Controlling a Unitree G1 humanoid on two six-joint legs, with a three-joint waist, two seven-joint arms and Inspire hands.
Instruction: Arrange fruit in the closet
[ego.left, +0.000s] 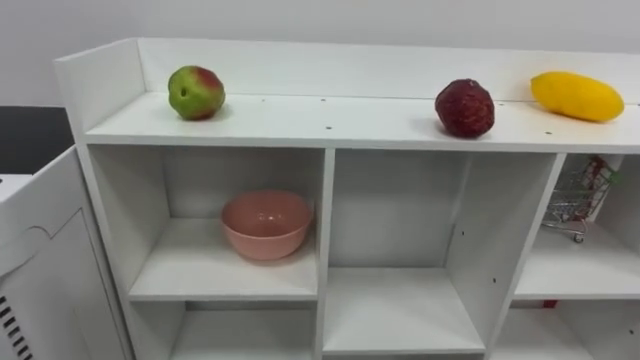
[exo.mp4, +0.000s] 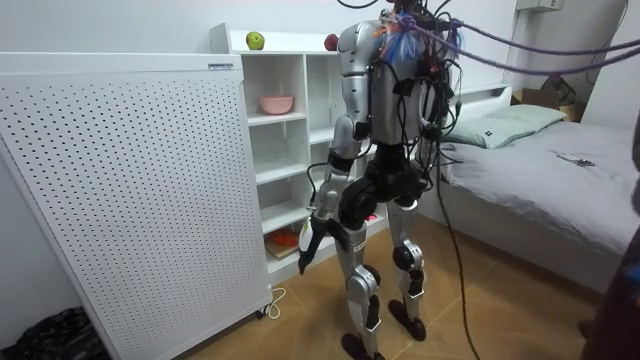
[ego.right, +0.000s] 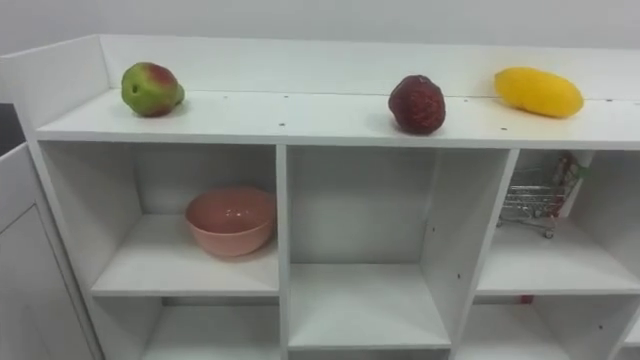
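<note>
Three fruits lie along the top board of the white closet (ego.left: 300, 122), none of them in a hand: a green apple (ego.left: 196, 92) with a red blush near the left end, a dark red, bumpy fruit (ego.left: 464, 107) right of the middle, and a long yellow fruit (ego.left: 576, 96) just beyond it toward the right end, lying close against the back rim. The apple sits well apart from the other two. Below, the upper left compartment holds a pink bowl (ego.left: 267, 224), upright on its shelf, while the upper right compartment holds a small wire shopping cart (ego.left: 578, 200). In the room view the robot stands upright facing the closet, between a white perforated panel (exo.mp4: 130, 190) and a bed (exo.mp4: 560, 170). Its left hand (exo.mp4: 311, 240) hangs beside its thigh, fingers loose and pointing down, holding nothing.
</note>
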